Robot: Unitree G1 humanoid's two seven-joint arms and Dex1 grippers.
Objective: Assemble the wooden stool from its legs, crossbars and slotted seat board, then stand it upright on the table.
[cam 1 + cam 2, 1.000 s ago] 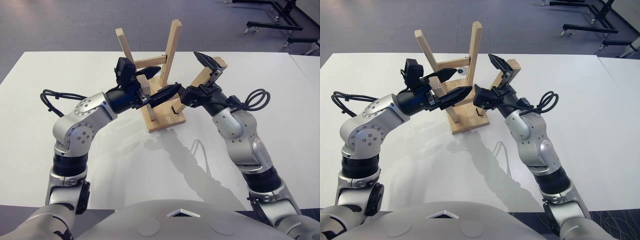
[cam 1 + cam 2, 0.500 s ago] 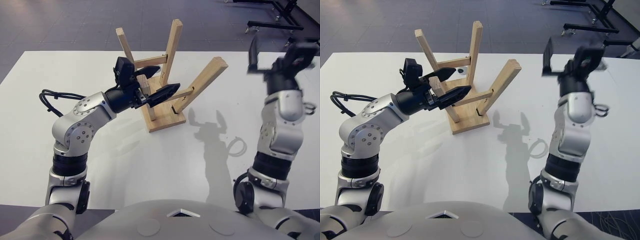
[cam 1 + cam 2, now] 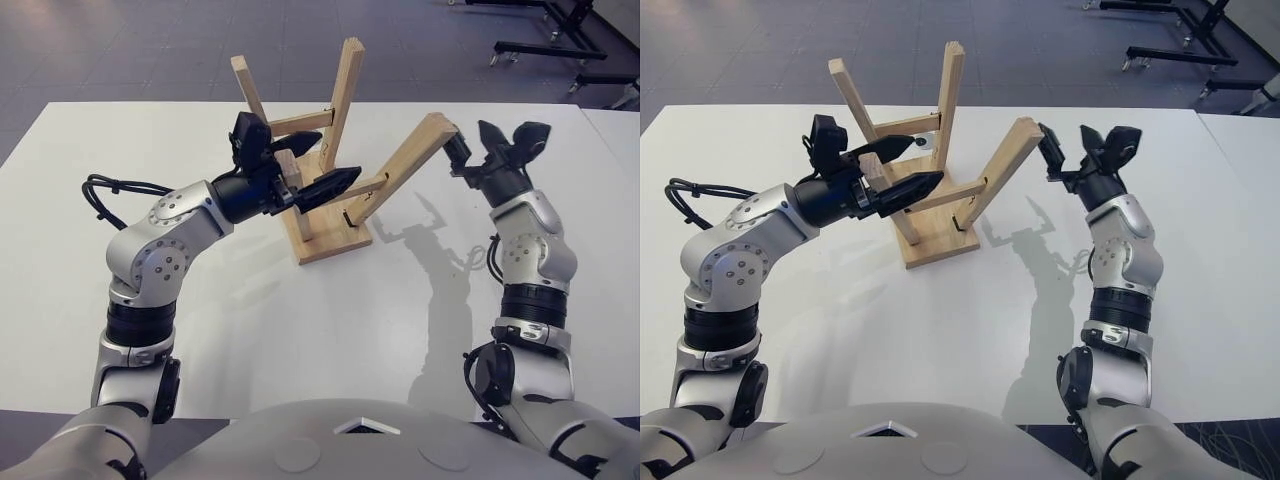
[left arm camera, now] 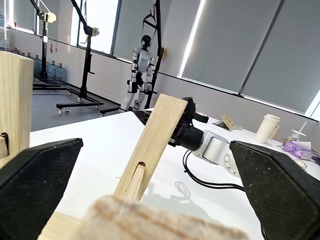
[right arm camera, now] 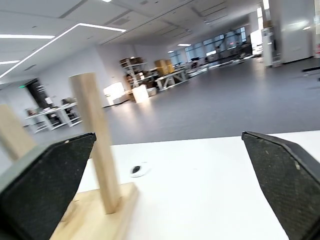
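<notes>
We see the stool [image 3: 325, 160] resting upside down on the white surface [image 3: 300, 340], toward its far side. Its seat board [image 3: 335, 243] lies flat against the surface and the legs point upward. Two legs rise at the back, a shorter slanted one [image 3: 249, 90] and a taller one [image 3: 343, 95], joined by a crossbar [image 3: 300, 123]. A third leg [image 3: 403, 165] leans out toward the robot's right, with another crossbar [image 3: 366, 184] running from its lower half back to the middle of the stool.

The left fingers [image 3: 330, 183] are spread apart among the legs at the stool's centre, one above and one below, with wood between them. They are not clamped on it. In the left wrist view, both dark pads [image 4: 40, 185] stand wide apart, with the leaning leg [image 4: 150, 145] beyond them.

The right fingers [image 3: 510, 135] hang in the air at the upper end of the leaning leg, opened wide and holding nothing. One finger sits just beside the leg's tip, and we cannot tell whether it touches.
</notes>
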